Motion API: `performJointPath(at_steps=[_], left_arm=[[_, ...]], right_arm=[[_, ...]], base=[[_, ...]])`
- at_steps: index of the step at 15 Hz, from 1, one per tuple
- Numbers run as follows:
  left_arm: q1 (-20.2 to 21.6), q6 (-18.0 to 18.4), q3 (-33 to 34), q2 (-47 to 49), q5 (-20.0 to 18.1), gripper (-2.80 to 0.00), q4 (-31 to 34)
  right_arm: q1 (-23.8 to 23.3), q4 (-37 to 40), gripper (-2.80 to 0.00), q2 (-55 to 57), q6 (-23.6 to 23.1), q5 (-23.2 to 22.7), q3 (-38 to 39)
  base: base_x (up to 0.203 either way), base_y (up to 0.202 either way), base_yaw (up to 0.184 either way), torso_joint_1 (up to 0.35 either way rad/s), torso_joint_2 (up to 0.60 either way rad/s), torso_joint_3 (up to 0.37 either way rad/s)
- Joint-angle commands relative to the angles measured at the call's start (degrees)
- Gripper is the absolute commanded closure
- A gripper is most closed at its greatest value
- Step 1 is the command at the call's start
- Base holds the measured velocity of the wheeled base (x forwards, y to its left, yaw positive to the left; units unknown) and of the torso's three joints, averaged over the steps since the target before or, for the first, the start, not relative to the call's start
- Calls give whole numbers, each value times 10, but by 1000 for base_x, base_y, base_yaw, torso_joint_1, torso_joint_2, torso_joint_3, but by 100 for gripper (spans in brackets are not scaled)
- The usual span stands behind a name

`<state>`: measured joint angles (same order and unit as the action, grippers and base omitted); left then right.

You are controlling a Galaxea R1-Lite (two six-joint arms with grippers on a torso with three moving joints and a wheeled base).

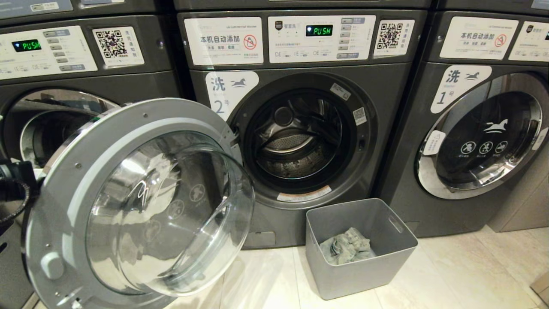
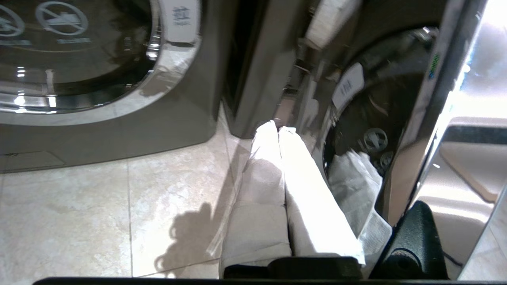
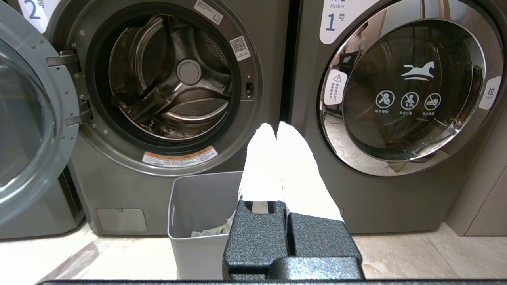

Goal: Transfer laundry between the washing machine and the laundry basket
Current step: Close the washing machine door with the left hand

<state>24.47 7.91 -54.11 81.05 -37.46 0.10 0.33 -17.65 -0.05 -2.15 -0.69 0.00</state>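
Dark grey front-loading washing machine labelled 2 at centre, its chrome-rimmed round glass door swung wide open toward eight o'clock, steel drum showing bare inside. Light grey rectangular plastic laundry basket on the pale tiled floor at five o'clock of the opening, just beside the machine's base. Faded grey-green denim-like laundry crumpled in the basket's bottom. Alike machine labelled 1 at three o'clock, door closed. Left pincer low beside the open door's chrome rim, white fingers pressed together, holding nothing. Right pincer facing both machines above the basket, fingers together, holding nothing.
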Motion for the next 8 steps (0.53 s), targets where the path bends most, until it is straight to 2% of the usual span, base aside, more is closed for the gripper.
performJointPath(at_steps=[1,4,8], left_arm=[[-48,-1,21,-87,-2,0,20],[-134,-3,30,-147,-2,0,72],[-242,-3,59,-182,-1,0,78]], right_arm=[[0,-1,0,0,-1,0,23],[0,-1,0,0,-1,-1,23],[0,-2,0,0,0,0,23]], base=[[0,0,0,0,0,0],[0,0,0,0,0,0],[0,0,0,0,0,0]])
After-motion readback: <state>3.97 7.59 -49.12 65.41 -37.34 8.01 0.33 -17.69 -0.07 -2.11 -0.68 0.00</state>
